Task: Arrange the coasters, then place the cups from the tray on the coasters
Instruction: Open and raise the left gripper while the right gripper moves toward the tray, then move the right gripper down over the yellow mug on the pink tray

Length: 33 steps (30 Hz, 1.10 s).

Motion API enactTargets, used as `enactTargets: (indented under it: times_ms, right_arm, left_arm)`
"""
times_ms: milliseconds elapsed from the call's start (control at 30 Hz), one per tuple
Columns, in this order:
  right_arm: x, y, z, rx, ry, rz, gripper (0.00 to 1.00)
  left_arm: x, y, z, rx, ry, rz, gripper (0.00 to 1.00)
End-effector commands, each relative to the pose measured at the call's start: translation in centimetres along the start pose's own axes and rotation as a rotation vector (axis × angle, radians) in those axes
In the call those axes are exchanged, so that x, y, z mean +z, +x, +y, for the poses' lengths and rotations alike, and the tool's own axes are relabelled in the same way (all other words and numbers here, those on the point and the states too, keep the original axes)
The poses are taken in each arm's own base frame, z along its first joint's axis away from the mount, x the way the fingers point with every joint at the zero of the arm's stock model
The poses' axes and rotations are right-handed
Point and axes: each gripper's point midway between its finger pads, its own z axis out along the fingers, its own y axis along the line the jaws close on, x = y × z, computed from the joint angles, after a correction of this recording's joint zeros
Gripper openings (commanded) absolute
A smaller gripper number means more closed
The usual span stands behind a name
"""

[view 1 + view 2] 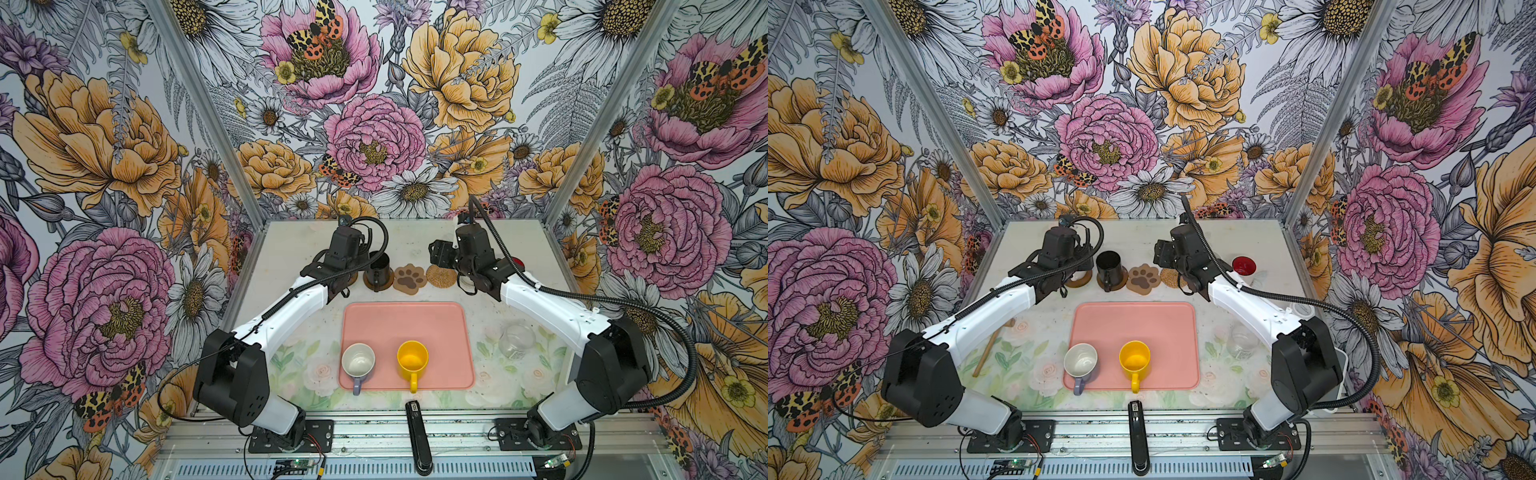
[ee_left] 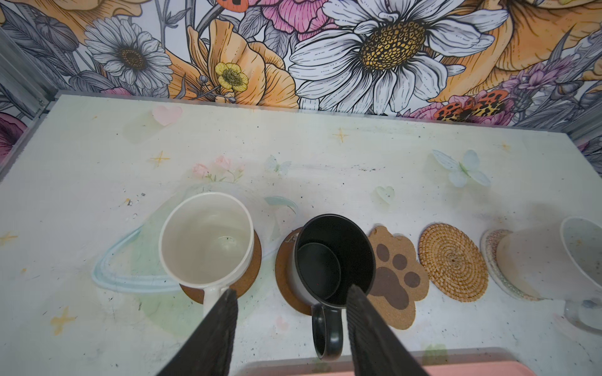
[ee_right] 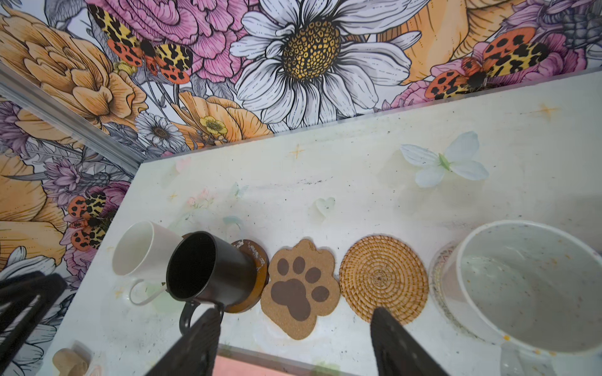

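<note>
The pink tray (image 1: 403, 324) holds a lavender cup with a white inside (image 1: 358, 361) and a yellow cup (image 1: 412, 359). Behind it runs the row of coasters. A white cup (image 2: 207, 241) stands on a brown disc (image 2: 250, 273), a black cup (image 2: 335, 260) on another brown disc (image 2: 283, 276). The paw coaster (image 2: 395, 276) and golden woven round (image 2: 452, 262) are bare. A speckled cup (image 2: 547, 263) sits on a whitish woven round (image 2: 488, 254). A red-inside cup (image 1: 1244, 266) stands far right. My left gripper (image 2: 291, 293) is open, nothing between its fingers. My right gripper (image 3: 294, 312) is open over the golden woven round.
A clear glass jar (image 1: 516, 340) stands right of the tray, under my right arm. A white lidded paper cup (image 1: 1302, 309) shows past that arm. A wooden stick (image 1: 990, 347) lies left of the tray. A black bar (image 1: 417, 436) sits at the front edge.
</note>
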Motion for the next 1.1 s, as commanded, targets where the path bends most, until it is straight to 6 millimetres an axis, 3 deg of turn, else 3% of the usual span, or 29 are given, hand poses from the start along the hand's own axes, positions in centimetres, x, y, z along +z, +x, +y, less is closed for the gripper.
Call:
enactTargets:
  times_ms: [0,367,567,733,1067]
  right_arm:
    - [-2.0,-0.5,0.9,-0.049,0.006,-0.004,0.76]
    - [-6.9,7.3,5.1,-0.205,-0.036,0.153,0.81]
    - [-10.0,13.8,7.8,-0.353,-0.114,0.224,0.8]
    - [-11.1,18.6,6.8,-0.337,-0.097,0.333,0.8]
    - [-13.7,21.7,4.7,-0.257,-0.069,0.321,0.78]
  left_arm:
    - [0.5,-0.6,-2.1,0.001,0.122,-0.016,0.56]
    - [-0.2,-0.3,-0.7,-0.002,0.103,-0.053,0.56]
    - [0.4,0.0,-0.3,-0.012,0.088,-0.051,0.56]
    - [1.1,0.0,-1.1,-0.028,0.118,-0.043,0.56]
    - [0.9,-0.3,-1.3,-0.052,0.134,-0.059,0.56]
